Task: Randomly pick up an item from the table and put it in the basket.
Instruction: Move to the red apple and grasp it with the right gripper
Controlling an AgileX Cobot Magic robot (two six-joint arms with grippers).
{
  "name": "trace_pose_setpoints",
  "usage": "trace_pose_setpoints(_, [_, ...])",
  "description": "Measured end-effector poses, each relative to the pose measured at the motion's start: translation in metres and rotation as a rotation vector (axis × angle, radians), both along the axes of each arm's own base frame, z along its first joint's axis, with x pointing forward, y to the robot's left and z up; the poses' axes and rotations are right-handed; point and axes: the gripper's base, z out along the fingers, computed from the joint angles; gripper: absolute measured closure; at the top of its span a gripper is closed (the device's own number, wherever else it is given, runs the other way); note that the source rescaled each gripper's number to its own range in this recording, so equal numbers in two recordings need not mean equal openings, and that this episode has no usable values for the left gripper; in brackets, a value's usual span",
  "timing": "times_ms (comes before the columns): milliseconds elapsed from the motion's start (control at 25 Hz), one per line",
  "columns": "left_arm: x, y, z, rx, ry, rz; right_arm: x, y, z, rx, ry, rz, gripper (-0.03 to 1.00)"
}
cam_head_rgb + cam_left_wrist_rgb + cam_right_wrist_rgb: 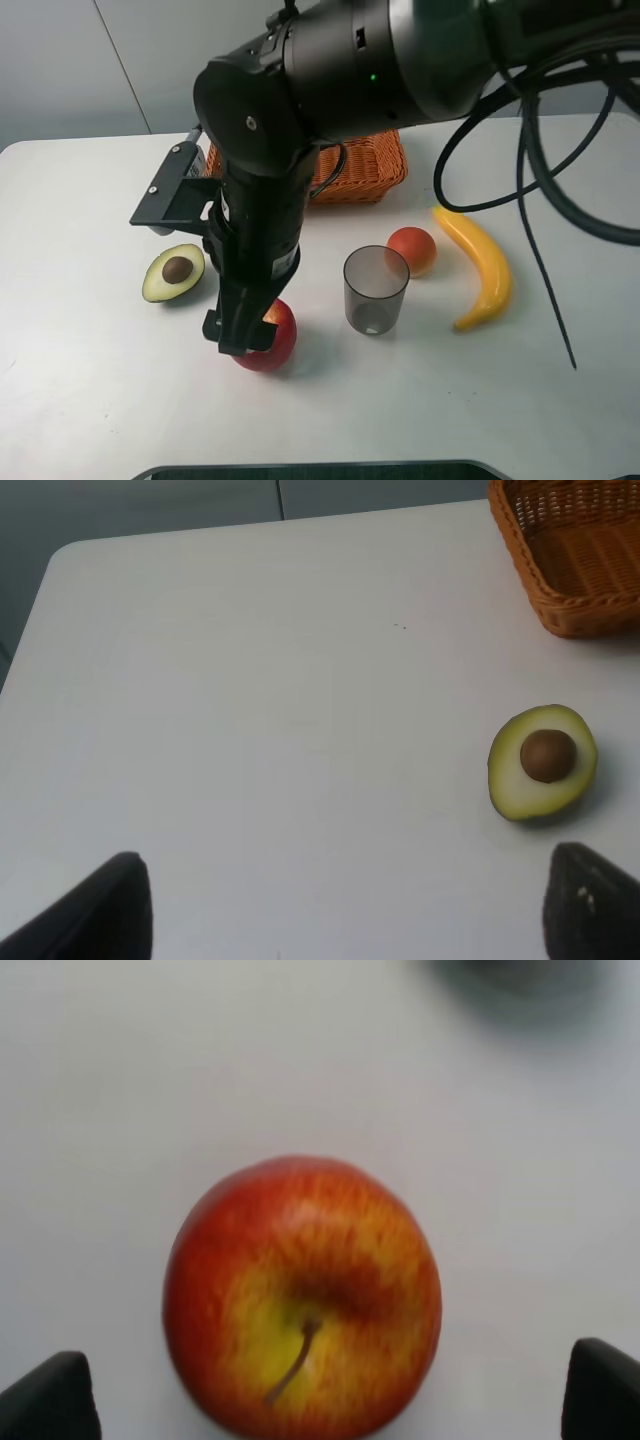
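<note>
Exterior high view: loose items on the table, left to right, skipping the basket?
halved avocado → red apple → grey cup → orange-red fruit → banana

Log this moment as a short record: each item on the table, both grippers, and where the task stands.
apple: on the table, stem up, not lifted
basket: at the table's far side, partly hidden
other items: avocado, grey cup, small orange-red fruit, banana
right gripper: jaws open, one on either side of the apple
left gripper: jaws open above bare table, avocado close by
task status: apple not yet gripped
</note>
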Motion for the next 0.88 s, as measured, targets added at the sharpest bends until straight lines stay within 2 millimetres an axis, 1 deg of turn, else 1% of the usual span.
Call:
trace_pose_setpoints(320, [0.0,0.0,0.0,0.0,0.0,0.0,0.0,0.006,-0.019,0.001,0.041,-0.013,-0.03])
trace_pose_setpoints(880, [0.0,0.0,0.0,0.0,-0.001,0.0,0.001,0.009,-0.047,-0.036,0.069,-0.016,-0.03])
